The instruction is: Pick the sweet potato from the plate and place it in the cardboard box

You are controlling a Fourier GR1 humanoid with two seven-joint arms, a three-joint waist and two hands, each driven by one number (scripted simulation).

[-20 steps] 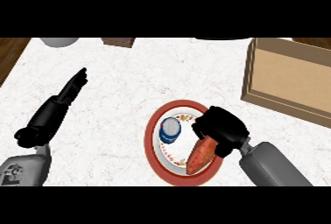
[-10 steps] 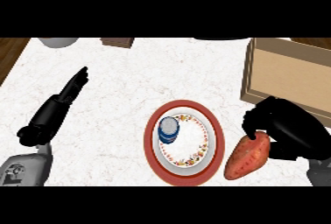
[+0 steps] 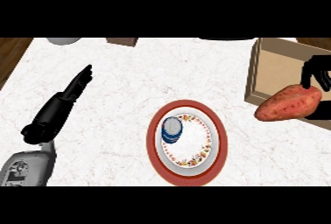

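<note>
My right hand (image 3: 318,72) is at the right edge of the head view, its fingers curled round the orange-brown sweet potato (image 3: 288,103). The sweet potato hangs in the air over the near left corner of the cardboard box (image 3: 279,65). The red-rimmed plate (image 3: 217,131) with a flowered white centre lies on the counter in the middle, with a small blue-and-white round object (image 3: 172,129) on it. My left hand (image 3: 79,81) rests at the left, fingers straight and holding nothing.
The marble counter (image 3: 149,74) ends at wood flooring on the left. At the back edge stand a grey bowl (image 3: 63,41) and a brown block (image 3: 122,41). A dark object (image 3: 226,38) shows at the back.
My right hand has lifted the sweet potato off the plate and carried it right and back, up to the box's near corner. The left arm has not moved.
</note>
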